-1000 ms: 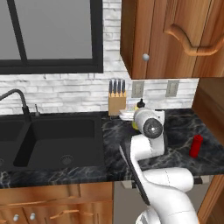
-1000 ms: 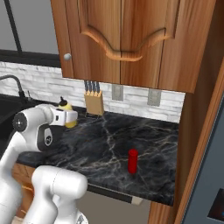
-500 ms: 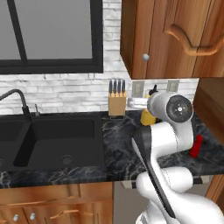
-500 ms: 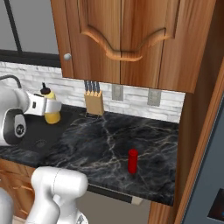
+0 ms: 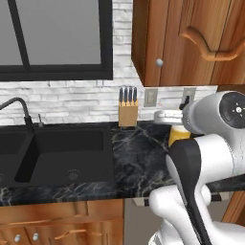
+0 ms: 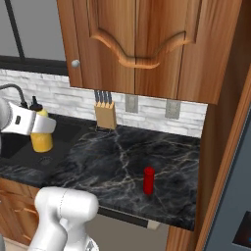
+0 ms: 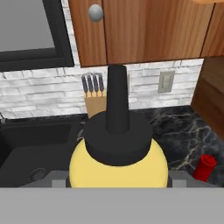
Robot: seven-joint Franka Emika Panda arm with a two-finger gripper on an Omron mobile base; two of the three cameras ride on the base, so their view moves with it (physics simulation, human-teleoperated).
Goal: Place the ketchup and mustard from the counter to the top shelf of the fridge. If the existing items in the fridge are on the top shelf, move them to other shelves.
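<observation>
Since half a second ago the arm has drawn back further from the wall, and the mustard point(image 6: 41, 135) has travelled with it, now hanging in the air in front of the sink in the right base view. The gripper point(image 6: 43, 125) is clamped around the mustard's upper body, its jaws pinching the yellow bottle from both sides. In the hand view the bottle point(image 7: 119, 164) sits upright right in front of the camera, its dark cap and pointed nozzle rising toward the cabinet.

The ketchup point(image 6: 148, 180) stands upright on the counter, well apart from the mustard, toward the front right edge. It is a slim red cylinder with a narrower top. A wooden knife block point(image 6: 104, 115) with dark handles stands against the white brick backsplash, behind the open stretch between the two bottles. A black sink point(image 5: 62, 153) with a curved dark faucet point(image 5: 19, 112) lies to the left. Glossy wooden cabinets with a round grey knob point(image 6: 75, 63) hang overhead. The counter is black with white marble-like veins.
</observation>
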